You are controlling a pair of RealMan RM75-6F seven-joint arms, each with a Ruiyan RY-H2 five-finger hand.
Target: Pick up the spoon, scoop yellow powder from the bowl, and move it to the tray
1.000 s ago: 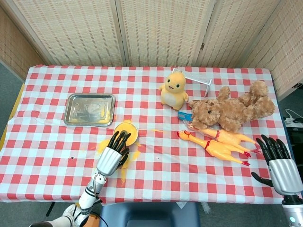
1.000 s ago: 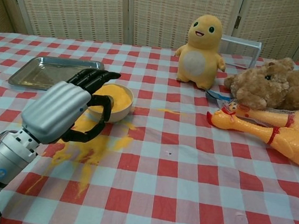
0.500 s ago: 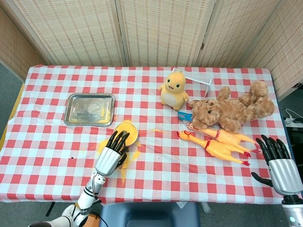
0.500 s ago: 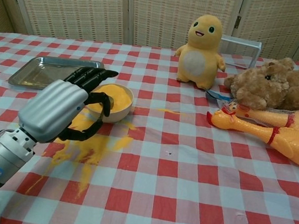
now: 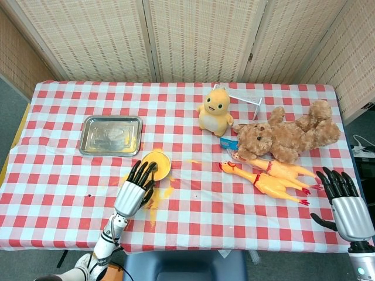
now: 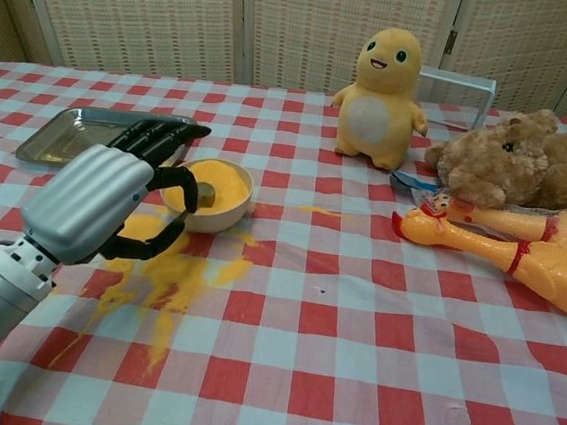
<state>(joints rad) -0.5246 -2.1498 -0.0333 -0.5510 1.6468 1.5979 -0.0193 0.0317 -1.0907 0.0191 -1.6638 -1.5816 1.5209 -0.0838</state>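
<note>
At far left: tray (image 5: pixel 85 136) lies flat on the checked cloth, well in from the table's left edge. Some yellow powder shows in it, but the transfer is judged not done.

Just right and nearer: bowl (image 6: pixel 225 212) of yellow powder (image 6: pixel 225 177), close to the tray's near right corner but not touching it. Spilled powder (image 6: pixel 172 272) is spread on the cloth on the near side of the bowl.

Left hand (image 6: pixel 94 199) hovers over that spill, fingertips (image 6: pixel 160 135) reaching over the bowl's left rim. Index finger is bent to meet the thumb in a pinch, thumb hooked toward the bowl. Whether a spoon is held in it is too unclear to say. A small dull patch at the fingertips is the spoon's head.

Spoon: its head in the bowl's powder, at the left fingertips; not surely in the hand's grip. A blue-and-grey item (image 6: pixel 412 185) lies between the yellow figure (image 6: pixel 381 81) and the teddy bear (image 6: pixel 530 156), but is not the spoon. Whether pick-up is done can't be told; scoop and carry are left to finish.

Right of centre: rubber chickens (image 5: pixel 266 175) lie near the bear. A wire rack (image 5: pixel 243 96) stands behind the figure. This side is crowded.

Far right: right hand (image 5: pixel 345 202) hangs off the table's near right corner, fingers straight and a little apart, holding nothing.

Room: bare cloth runs between bowl and toys, and along the near edge. The bowl-to-tray path is short and unobstructed. A reach for the blue-and-grey item would have to pass close between the toys.
</note>
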